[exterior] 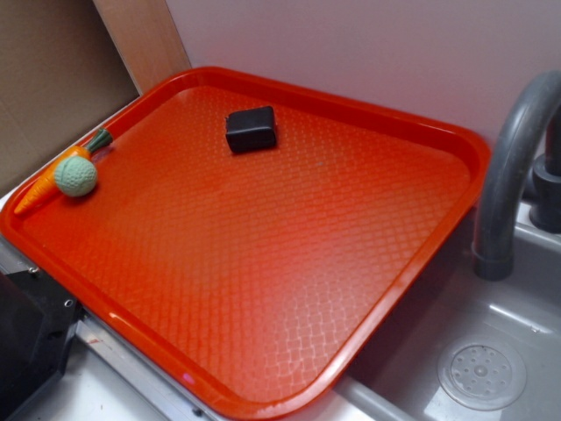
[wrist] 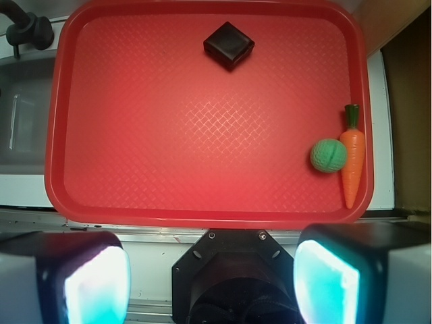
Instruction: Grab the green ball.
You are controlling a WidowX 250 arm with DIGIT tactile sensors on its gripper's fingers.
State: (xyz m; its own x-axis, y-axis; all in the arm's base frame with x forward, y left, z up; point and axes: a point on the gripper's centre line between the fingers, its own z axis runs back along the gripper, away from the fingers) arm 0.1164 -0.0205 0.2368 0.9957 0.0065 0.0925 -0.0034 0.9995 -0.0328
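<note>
Pale green bumpy ball point(wrist: 329, 155) touching carrot point(wrist: 352, 162) by tray point(wrist: 202, 216) right edge; gripper point(wrist: 212, 273) wide, holding nothing.

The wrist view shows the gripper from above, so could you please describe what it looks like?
The gripper has two chunky fingers, dark on the outside, with glossy pads that glow teal-white. Between them sits a black angular mount with two small silver screws near its top edge. No cables or markings show.
</note>
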